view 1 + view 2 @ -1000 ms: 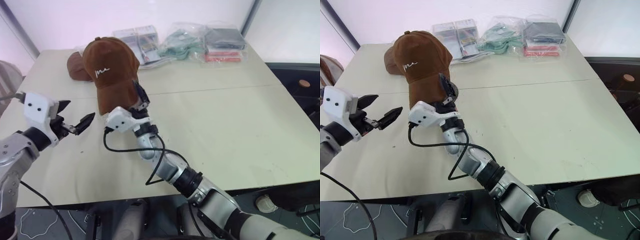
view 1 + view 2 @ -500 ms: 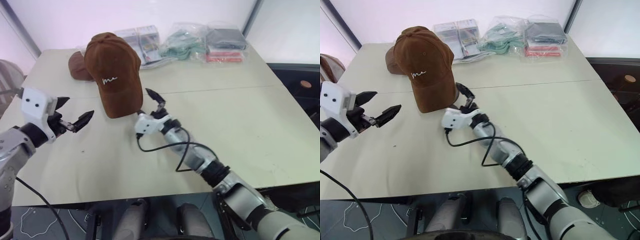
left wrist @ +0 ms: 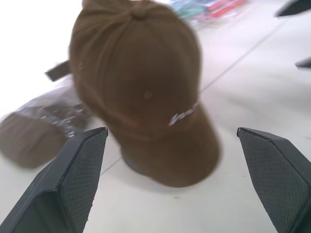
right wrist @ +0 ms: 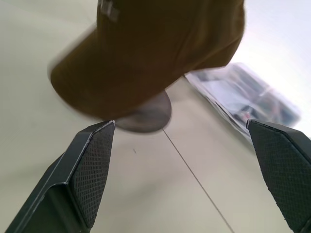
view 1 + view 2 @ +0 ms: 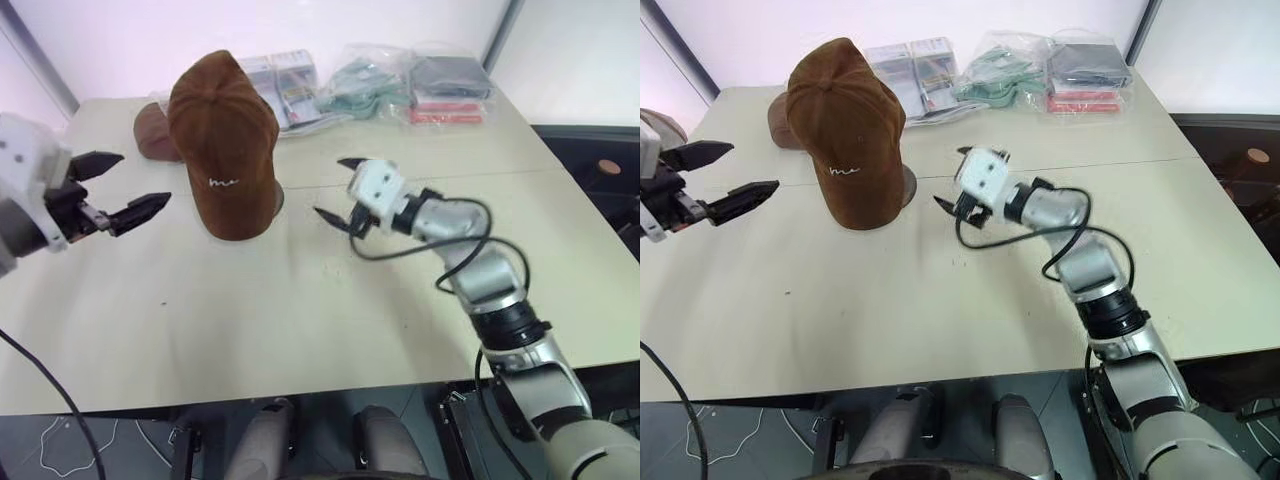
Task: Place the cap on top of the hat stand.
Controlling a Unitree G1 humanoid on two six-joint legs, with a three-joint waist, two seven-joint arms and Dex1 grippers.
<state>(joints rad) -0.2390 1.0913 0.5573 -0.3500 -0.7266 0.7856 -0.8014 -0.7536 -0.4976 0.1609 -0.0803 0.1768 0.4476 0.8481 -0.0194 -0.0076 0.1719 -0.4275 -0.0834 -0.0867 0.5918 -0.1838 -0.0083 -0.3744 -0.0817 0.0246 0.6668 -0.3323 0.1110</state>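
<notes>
Your left gripper [image 5: 118, 190] at frame left: jaws wide, empty. Your right gripper [image 5: 338, 190] mid-frame: jaws wide, empty. Cap [image 5: 222, 140] between them, upper left of centre, draped over hat stand; stand's round base [image 4: 146, 114] shows under brim on tabletop [image 5: 300, 300]. Bagged darker cap [image 5: 153, 132] just behind.

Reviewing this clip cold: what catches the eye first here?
The brown suede-like baseball cap with white cursive embroidery stands tall at the table's rear left, draped over a stand whose round disc base peeks out beneath it. Either side of it hang the left gripper and right gripper, both open and clear of it.
</notes>
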